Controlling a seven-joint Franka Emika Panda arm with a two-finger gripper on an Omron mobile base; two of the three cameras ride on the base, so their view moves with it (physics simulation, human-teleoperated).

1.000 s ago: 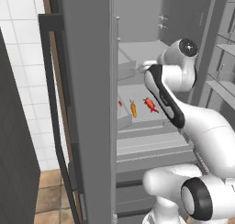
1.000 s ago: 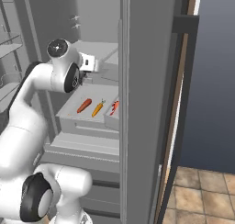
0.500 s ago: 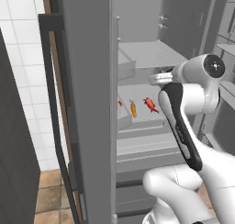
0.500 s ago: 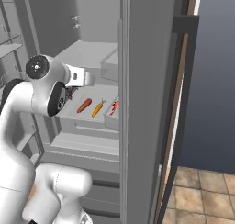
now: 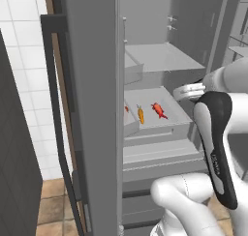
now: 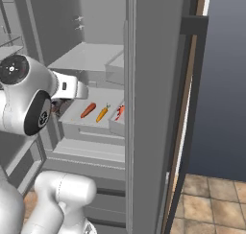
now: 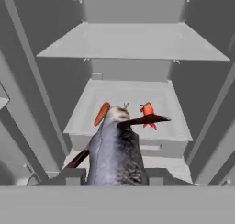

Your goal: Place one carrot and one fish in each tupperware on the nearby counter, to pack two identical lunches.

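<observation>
Hand view has the gripper clamped on the blackish fish, just outside the fridge drawer; next, I'd say, carry it to a tupperware.

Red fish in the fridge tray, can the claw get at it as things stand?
Probably not: the claw is closed on the grey fish, so its jaws are taken, though the red fish lies in the open tray ahead.
</observation>
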